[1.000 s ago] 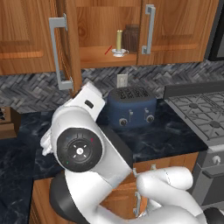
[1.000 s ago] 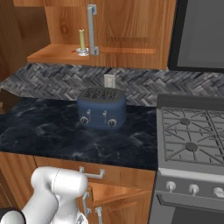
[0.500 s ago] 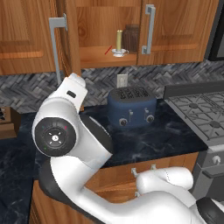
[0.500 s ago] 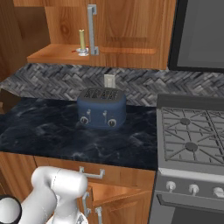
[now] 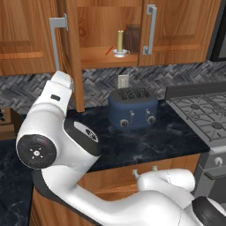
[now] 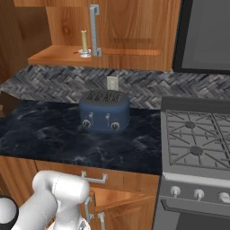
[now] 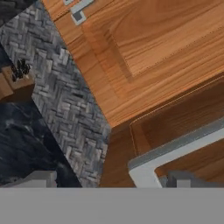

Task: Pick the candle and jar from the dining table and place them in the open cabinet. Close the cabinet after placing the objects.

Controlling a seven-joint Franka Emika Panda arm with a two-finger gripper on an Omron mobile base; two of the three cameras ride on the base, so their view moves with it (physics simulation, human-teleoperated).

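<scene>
- Arm (image 5: 53, 132): I see it rising from the lower right of the left base view, folding at a big white elbow, then reaching up and back toward the open door (image 5: 73, 53) of the cabinet (image 5: 110, 39).
- Forearm: its upper end lies just beside the door's edge, at the lower end of the door's handle (image 5: 56, 42).
- Jaws (image 7: 109, 181): in the hand view, two grey fingertips (image 7: 37, 179) stand well apart at the bottom edge, with the handle's silver bar crossing just above the right-hand one. I cannot tell whether either tip touches it.
- Candle (image 5: 119, 43): upright on the cabinet shelf, near its front edge.
- Jar (image 5: 132, 37): on the same shelf, just beside and behind the candle, partly hidden by the closed door's edge.
- Toaster (image 5: 132, 108): on the dark marble bench (image 5: 176, 137), below the shelf.
- Stove (image 6: 197, 143): to the right of the bench.
</scene>
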